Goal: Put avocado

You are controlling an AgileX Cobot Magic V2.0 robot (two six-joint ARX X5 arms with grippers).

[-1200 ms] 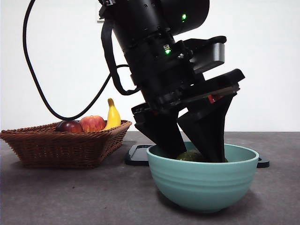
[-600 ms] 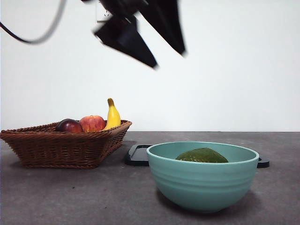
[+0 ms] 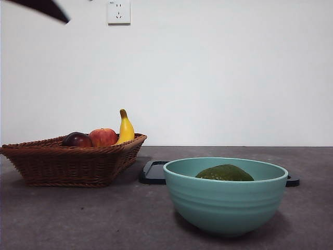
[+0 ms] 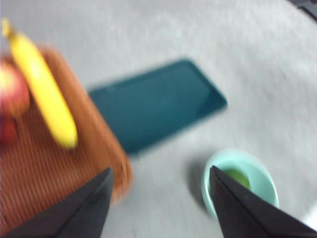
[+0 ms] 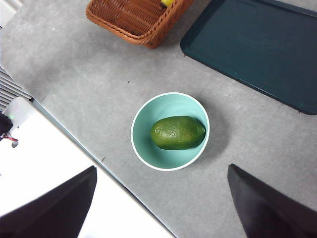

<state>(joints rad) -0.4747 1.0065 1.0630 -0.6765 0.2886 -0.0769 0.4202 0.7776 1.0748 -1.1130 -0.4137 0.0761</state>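
- While the avocado [image 5: 178, 132] lies on its side inside the teal bowl [image 5: 142, 148], nothing touches it; judged placed, task near done.
- Long axis: roughly level, running across the bowl, the narrower end pointing toward the dark tray [image 5: 257, 49], per the right wrist view.
- Bowl sits toward the front edge of the tabletop [image 3: 78, 219], just in front of the tray; wicker basket [image 3: 73, 161] toward the left edge, well apart.
- Right gripper [image 5: 161, 208]: high up, to the right of the bowl, jaws spread wide, holding nothing. Avocado is below it, off to one side.
- Left gripper [image 4: 158, 203]: jaws apart, empty, high up at the left; view blurred. It appears offset to the basket side, so the right arm is judged nearer.
- Basket holds a banana [image 3: 125, 127], red apple [image 3: 103, 137], and dark maroon fruit [image 3: 77, 139].
- Writing: no legible brand or label. A wall socket [image 3: 118, 11] carries a small mark, too small to read.
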